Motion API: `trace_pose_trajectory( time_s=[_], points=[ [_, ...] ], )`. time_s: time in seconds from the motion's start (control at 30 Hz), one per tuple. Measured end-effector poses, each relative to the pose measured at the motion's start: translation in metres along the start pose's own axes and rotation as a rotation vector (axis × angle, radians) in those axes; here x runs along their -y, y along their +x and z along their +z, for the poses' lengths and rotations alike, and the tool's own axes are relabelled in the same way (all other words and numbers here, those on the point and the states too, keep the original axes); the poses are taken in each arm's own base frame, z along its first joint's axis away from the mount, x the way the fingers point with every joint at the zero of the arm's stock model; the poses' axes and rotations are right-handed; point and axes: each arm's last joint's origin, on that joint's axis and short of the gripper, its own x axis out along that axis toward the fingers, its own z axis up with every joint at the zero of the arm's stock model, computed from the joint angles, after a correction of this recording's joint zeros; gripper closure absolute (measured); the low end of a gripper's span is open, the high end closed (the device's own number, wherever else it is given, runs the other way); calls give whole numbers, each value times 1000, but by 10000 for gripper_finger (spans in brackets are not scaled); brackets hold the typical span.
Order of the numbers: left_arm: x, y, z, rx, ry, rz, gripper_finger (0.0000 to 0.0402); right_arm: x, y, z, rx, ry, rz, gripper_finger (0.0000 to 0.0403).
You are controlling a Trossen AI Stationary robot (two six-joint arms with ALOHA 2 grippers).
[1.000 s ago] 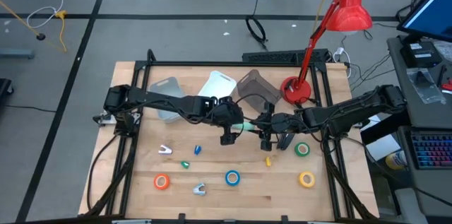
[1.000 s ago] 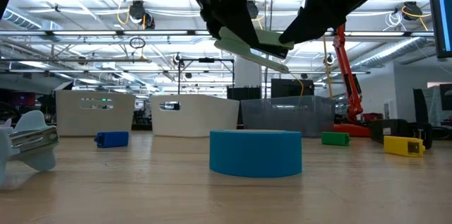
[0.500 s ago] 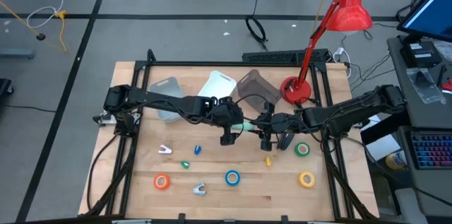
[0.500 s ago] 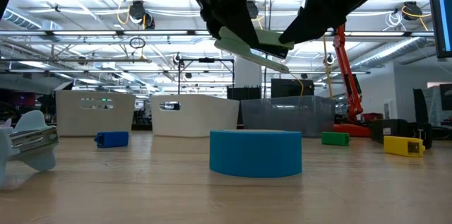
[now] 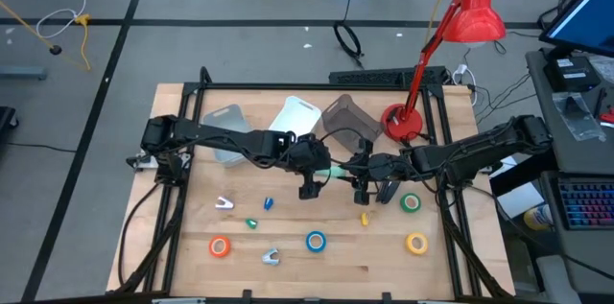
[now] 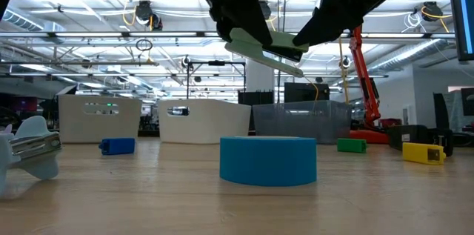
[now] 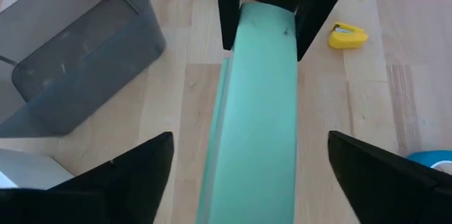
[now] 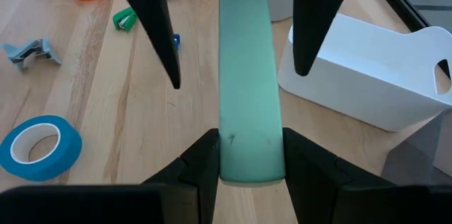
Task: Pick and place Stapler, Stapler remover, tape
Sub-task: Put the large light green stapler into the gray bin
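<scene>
A pale green stapler [image 5: 338,172] hangs in the air over the table's middle, between my two grippers. My right gripper [image 8: 248,139] comes from the right and is shut on it. My left gripper [image 7: 251,139] comes from the left; its fingers stand open, wide on either side of the stapler's other end, apart from it. In the low view the stapler [image 6: 263,48] tilts above the blue tape [image 6: 268,159]. Orange tape [image 5: 220,245], blue tape [image 5: 316,241], green tape [image 5: 411,202] and yellow tape [image 5: 416,243] lie flat on the table. Stapler removers [image 5: 271,257] [image 5: 224,203] lie near the front. My right gripper pinches the stapler's right-hand end [image 8: 247,160] between its two fingers [image 8: 205,160], one on each long side. The fingers come slanting down from the table's right and lie along the stapler. It is lifted clear of the table and slightly tilted.
Three bins stand at the far side: pale grey [image 5: 225,131], white [image 5: 297,117] and dark translucent [image 5: 345,117]. A red lamp [image 5: 403,122] stands at the far right. Small blue [image 5: 268,203], green [image 5: 251,222] and yellow [image 5: 365,217] staplers lie below the arms.
</scene>
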Motion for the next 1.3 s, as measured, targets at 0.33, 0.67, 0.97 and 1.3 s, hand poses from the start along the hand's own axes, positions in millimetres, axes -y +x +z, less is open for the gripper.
trace_pose_trajectory(
  time_s=[0.33, 0.67, 0.97, 1.3],
  points=[
    [0, 0, 0, 1, -13, -2, 157, 0, 0, 0, 0, 0, 0, 279],
    [2, 0, 0, -3, -4, -41, 274, -1, 0, 0, -3, -2, 22, 279],
    [1, 0, 0, -3, -14, -45, 274, 0, 0, 0, -1, 4, 12, 265],
    [1, 0, -3, -32, -19, -40, 274, -1, -2, 1, 1, 6, 50, 220]
  ],
)
